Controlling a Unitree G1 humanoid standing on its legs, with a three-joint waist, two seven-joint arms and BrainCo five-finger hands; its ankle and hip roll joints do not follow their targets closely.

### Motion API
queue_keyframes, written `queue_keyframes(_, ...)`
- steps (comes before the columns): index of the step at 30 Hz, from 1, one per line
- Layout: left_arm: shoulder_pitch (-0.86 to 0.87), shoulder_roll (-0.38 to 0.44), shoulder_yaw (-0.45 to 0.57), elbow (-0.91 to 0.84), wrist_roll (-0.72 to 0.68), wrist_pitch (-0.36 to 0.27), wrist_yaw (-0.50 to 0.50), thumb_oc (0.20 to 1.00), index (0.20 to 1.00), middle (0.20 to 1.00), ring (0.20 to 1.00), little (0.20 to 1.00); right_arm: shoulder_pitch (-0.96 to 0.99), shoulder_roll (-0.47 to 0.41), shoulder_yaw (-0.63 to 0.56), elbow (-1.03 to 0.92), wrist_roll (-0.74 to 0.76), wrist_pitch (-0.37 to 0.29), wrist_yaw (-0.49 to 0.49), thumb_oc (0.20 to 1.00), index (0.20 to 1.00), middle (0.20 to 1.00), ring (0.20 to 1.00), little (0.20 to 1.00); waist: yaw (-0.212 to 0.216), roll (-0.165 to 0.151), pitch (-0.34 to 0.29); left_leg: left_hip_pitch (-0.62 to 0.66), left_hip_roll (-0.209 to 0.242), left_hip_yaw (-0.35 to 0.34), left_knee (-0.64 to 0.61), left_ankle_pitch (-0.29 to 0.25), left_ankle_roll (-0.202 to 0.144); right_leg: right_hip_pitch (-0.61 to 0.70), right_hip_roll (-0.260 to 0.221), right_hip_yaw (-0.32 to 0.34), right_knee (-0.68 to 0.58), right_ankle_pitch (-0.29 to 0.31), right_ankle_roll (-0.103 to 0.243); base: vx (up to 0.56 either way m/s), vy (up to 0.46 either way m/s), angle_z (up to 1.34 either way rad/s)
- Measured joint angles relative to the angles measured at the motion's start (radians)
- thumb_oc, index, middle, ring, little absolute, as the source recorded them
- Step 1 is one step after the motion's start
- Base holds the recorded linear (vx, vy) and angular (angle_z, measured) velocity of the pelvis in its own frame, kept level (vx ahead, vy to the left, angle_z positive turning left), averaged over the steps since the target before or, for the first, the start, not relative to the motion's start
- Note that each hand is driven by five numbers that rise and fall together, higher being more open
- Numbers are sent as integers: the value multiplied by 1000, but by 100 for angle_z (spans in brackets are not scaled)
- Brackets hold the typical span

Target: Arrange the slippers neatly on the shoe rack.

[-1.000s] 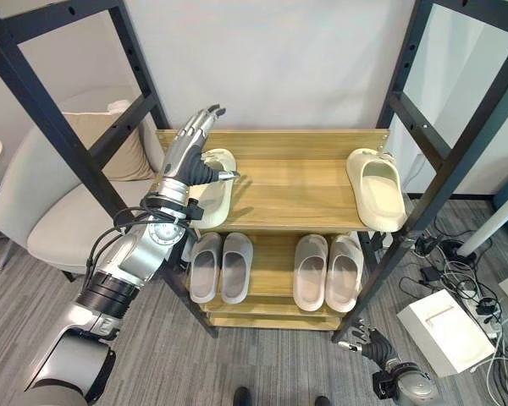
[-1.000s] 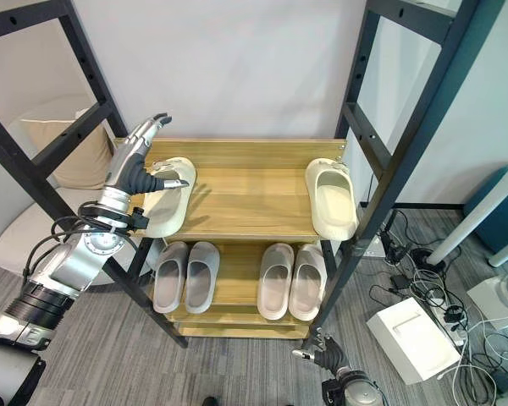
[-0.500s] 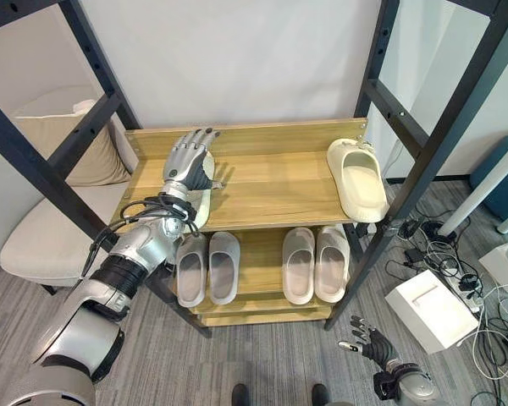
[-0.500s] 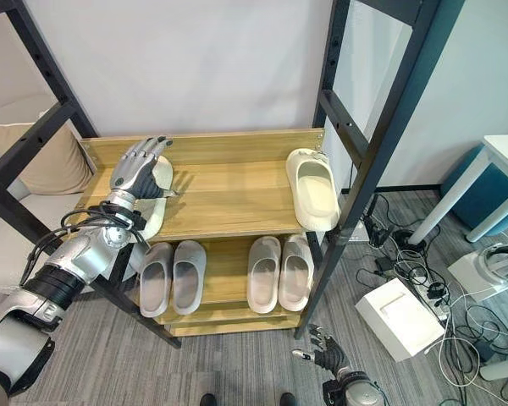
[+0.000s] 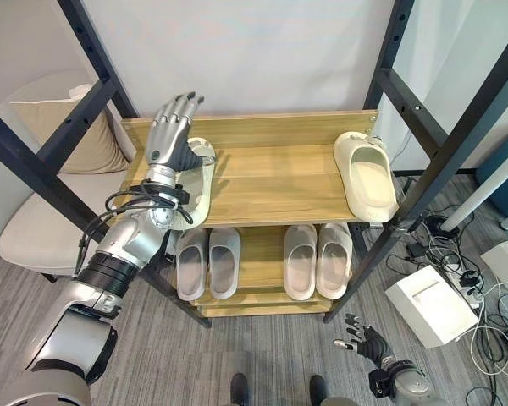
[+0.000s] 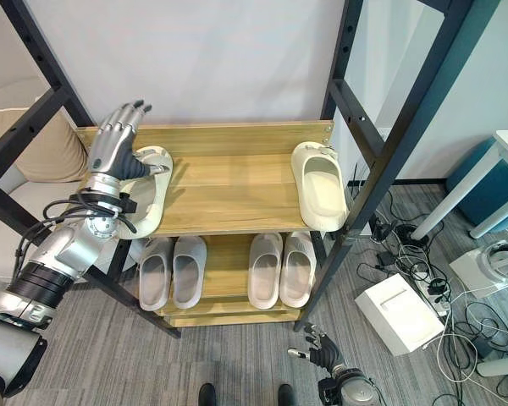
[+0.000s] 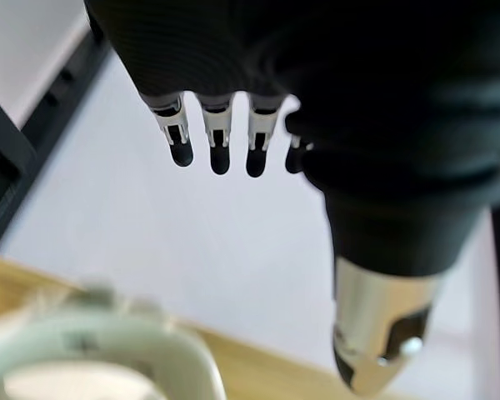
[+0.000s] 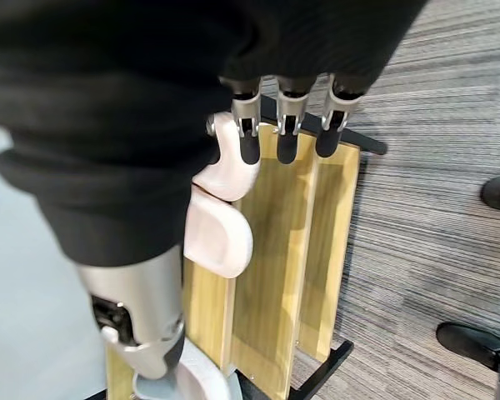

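Against a white wall point(image 5: 262, 51) stands the shoe rack point(image 5: 271, 182): several wooden shelves inside a black metal frame point(image 5: 423, 110), on grey carpet point(image 6: 237, 355). Beige armchair point(image 5: 42, 220) with a cushion point(image 5: 63, 135) to the rack's left. White box point(image 6: 395, 313) and a tangle of cables point(image 6: 457, 296) on the floor to its right. The robot's own two dark feet show at the near edge of the floor.

Top shelf: one cream slipper point(image 5: 368, 176) at the right end, near the frame post, opening upward; a second cream slipper point(image 5: 197, 182) at the left end, partly behind the robot's forearm. The two are well apart. Next shelf down: two pairs of pale grey slippers, one pair point(image 5: 208, 260) left, one pair point(image 5: 317, 259) right, each pair side by side, toes toward the wall.

Left hand point(image 5: 171, 135) raised over the left end of the top shelf, above the left cream slipper. Fingers point(image 7: 219, 137) straight and spread, pointing up toward the wall, thumb apart; nothing in the hand.

Right hand point(image 6: 326, 351) low by the floor in front of the rack's right foot, fingers loosely spread, holding nothing.
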Motion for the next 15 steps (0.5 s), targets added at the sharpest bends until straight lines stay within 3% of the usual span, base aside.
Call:
queue_keyframes(9, 17, 68, 33, 56, 8, 3, 13, 1000, 1000, 1000, 1000, 1000, 4, -1, -1, 1, 0, 0, 8, 1000, 1000, 1000, 1000, 1000, 4, 7, 4, 5, 1, -14, -7, -9, -13, 9, 1, -5, 0, -9, 6, 4, -3, 1)
queue_keyframes(15, 18, 79, -71, 120, 48, 7, -18, 1000, 1000, 1000, 1000, 1000, 11, -1, 0, 4, 0, -1, 9, 1000, 1000, 1000, 1000, 1000, -1, 9, 4, 5, 0, -12, -5, -1, -2, 7, 1, -3, 0, -4, -2, 0, 0, 0)
